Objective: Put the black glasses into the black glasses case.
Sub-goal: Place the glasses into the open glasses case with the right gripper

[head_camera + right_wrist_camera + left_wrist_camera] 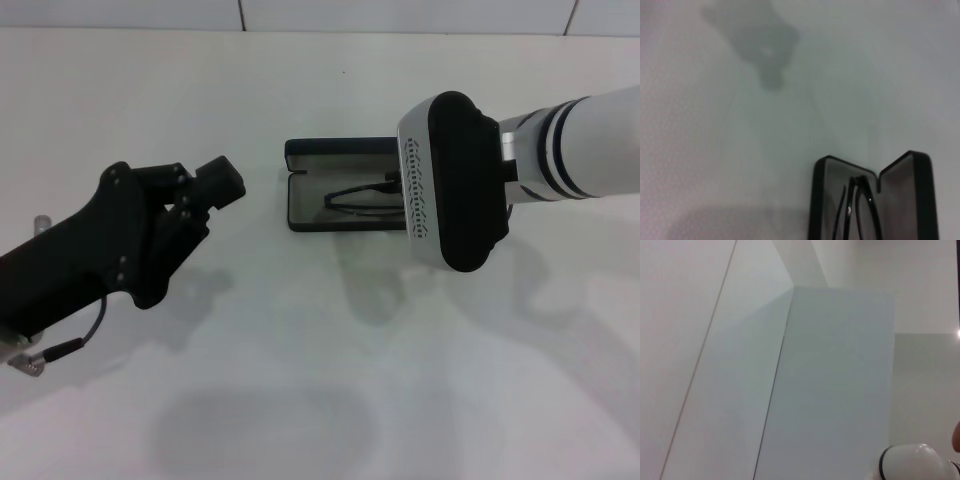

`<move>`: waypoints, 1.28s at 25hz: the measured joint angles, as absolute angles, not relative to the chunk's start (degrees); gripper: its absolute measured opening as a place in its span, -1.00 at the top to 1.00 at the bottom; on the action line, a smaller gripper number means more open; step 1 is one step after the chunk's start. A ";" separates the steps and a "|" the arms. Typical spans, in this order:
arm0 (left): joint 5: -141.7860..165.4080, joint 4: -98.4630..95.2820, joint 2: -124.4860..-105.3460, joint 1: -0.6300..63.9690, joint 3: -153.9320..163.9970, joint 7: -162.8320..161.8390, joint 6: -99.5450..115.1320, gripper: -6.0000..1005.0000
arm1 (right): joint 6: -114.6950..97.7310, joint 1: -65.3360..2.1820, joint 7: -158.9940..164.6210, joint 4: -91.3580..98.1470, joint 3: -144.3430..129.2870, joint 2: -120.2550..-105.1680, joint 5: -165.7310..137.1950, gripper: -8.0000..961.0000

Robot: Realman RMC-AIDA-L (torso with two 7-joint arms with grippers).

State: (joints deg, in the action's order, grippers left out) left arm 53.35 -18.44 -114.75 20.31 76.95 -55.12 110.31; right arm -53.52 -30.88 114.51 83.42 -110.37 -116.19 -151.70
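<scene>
The black glasses [362, 196] are over the open black glasses case [300, 205] on the tabletop [300, 380], lid up to receive them. My right gripper [455, 180] hovers above; its grip I cannot tell. My left gripper [215, 185] waits aside, narrow and empty.

white table [300, 380], pale tiled wall [150, 12]

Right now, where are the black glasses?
In the head view, the black glasses are over the open black glasses case at table centre, partly hidden under the right arm's wrist; the right gripper's grip I cannot tell.
</scene>
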 joint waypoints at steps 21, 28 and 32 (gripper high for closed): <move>53.25 -18.46 -115.05 20.87 76.46 -55.10 110.30 0.90 | -41.43 -32.83 114.08 75.10 -113.57 -116.19 -151.97 0.89; 53.18 -18.46 -115.05 20.99 76.38 -55.10 110.30 0.90 | -39.88 -32.87 114.08 74.37 -113.90 -116.19 -151.96 0.89; 53.16 -18.58 -115.05 21.01 76.36 -55.10 110.30 0.90 | -39.87 -32.87 114.32 74.35 -113.97 -116.19 -151.96 0.89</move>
